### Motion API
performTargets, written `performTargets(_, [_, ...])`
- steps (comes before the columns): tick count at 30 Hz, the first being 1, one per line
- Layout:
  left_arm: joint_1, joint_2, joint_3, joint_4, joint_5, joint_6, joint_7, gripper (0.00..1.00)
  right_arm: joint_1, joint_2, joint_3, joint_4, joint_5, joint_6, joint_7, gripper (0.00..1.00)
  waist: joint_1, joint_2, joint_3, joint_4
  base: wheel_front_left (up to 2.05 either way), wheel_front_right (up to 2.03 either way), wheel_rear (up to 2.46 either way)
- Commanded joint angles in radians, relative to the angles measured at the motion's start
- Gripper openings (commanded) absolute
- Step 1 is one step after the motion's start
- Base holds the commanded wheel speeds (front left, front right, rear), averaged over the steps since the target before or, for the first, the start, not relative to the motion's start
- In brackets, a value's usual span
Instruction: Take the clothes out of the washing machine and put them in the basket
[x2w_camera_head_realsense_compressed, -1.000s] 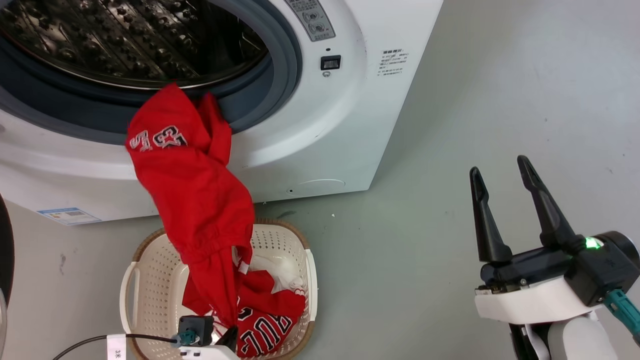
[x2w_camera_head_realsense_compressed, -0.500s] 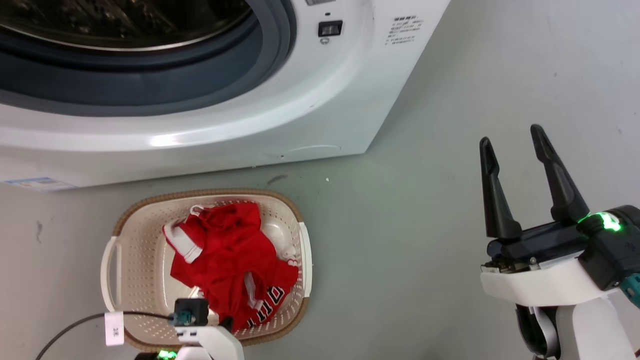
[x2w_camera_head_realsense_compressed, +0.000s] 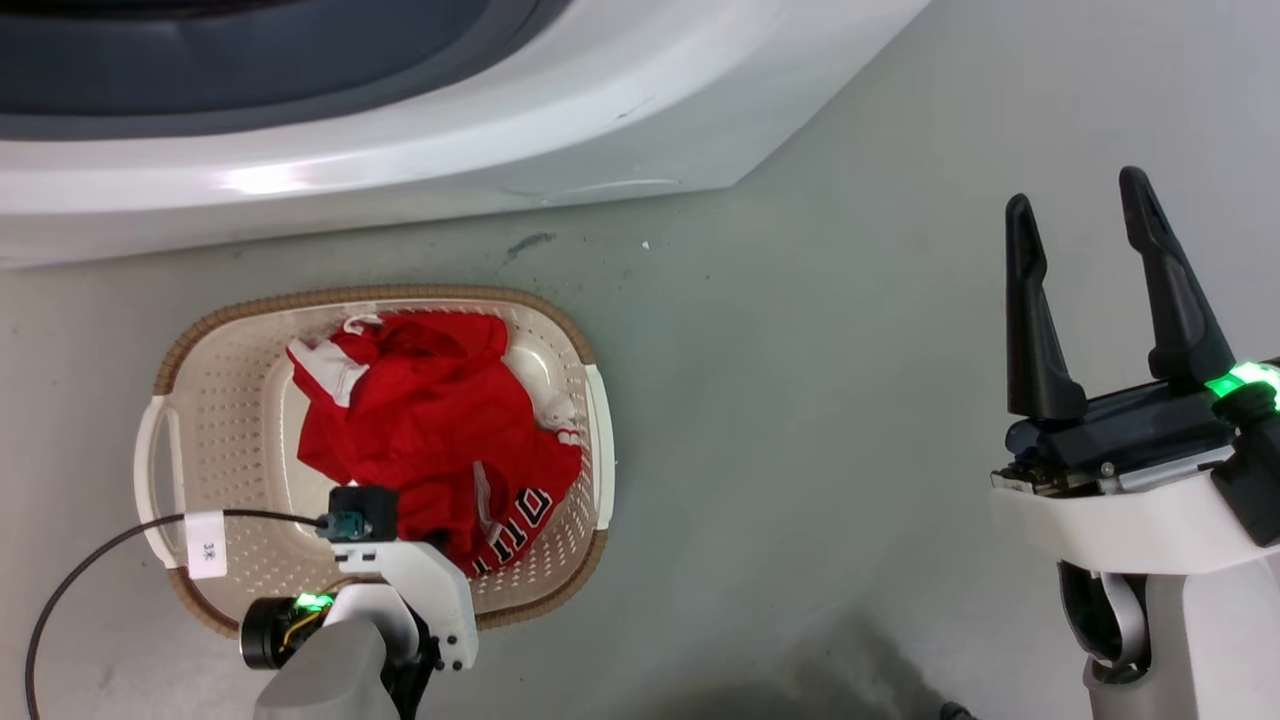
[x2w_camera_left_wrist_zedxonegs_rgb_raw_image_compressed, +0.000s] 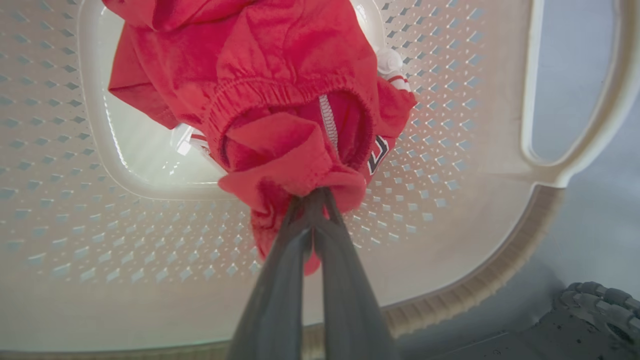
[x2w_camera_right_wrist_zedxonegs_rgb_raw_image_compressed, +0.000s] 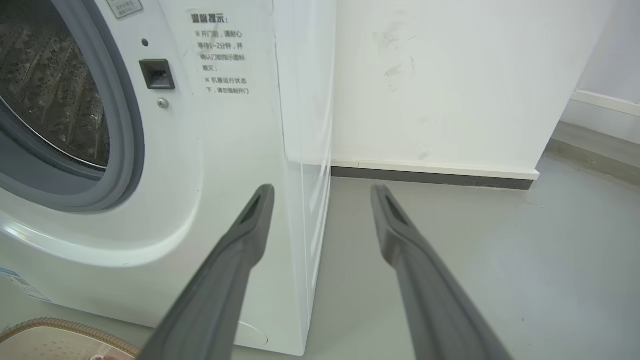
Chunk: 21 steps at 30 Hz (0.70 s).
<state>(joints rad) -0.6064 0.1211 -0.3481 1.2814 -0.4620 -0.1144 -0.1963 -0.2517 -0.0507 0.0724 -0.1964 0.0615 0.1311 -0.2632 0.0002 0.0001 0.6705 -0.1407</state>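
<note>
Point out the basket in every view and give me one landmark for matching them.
Head view: the basket sits lower left, below the washing machine.
Left wrist view: the basket spans the picture, beneath the clothes.
Right wrist view: the basket peeks in at the bottom left corner.
Landmark: its brown woven rim.

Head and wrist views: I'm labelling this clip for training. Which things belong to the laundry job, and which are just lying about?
Job: clothes, basket, washing machine, left gripper shut on the clothes.
Lying about: cable tag, skirting board, idle open right gripper.
</note>
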Motion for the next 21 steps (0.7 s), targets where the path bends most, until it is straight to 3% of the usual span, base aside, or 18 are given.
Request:
performTargets(1, [-0.02, 0.006, -0.002, 0.001, 0.003, 0.006, 0.0, 0.0, -0.019, 0.001, -0.005, -0.006, -0.005, -0.001, -0.002, 1.0, -0.0002, -0.0001, 0.031, 0.001, 0.0, 0.0, 0.0])
performTargets(2, [-0.031, 0.01, -0.003, 0.002, 0.004, 0.011, 0.002, 0.0, -0.023, 0.001, -0.006, -0.008, -0.005, -0.001, -0.002, 1.0, -0.0002, -0.0001, 0.04, 0.0, 0.0, 0.0, 0.0])
performTargets(3, [-0.039, 0.013, -0.003, 0.003, 0.004, 0.014, 0.003, 0.18, -0.026, 0.001, -0.007, -0.009, -0.005, -0.001, -0.002, 1.0, -0.0002, -0.0001, 0.047, 0.0, 0.0, 0.0, 0.0])
performTargets(4, [-0.046, 0.014, -0.004, 0.003, 0.003, 0.018, 0.005, 0.75, -0.027, 0.001, -0.008, -0.009, -0.005, -0.001, -0.002, 1.0, -0.0002, -0.0001, 0.053, -0.001, 0.0, 0.0, 0.0])
performTargets(5, [-0.053, 0.016, -0.007, 0.004, 0.006, 0.021, 0.001, 1.0, -0.028, 0.001, -0.009, -0.008, -0.005, -0.001, -0.002, 1.0, -0.0002, -0.0001, 0.056, -0.001, 0.0, 0.0, 0.0])
performTargets(12, [-0.063, 0.013, -0.023, 0.006, 0.01, 0.028, -0.01, 1.0, -0.029, 0.001, -0.01, 0.009, -0.002, -0.001, -0.002, 1.0, -0.0002, -0.0001, 0.033, 0.003, 0.0, 0.0, 0.0])
performTargets(21, [0.015, 0.005, -0.032, 0.005, 0.009, 0.027, -0.062, 1.0, 0.026, 0.001, 0.015, 0.047, 0.004, -0.001, -0.002, 1.0, -0.0002, -0.0001, -0.119, 0.032, 0.0, 0.0, 0.0])
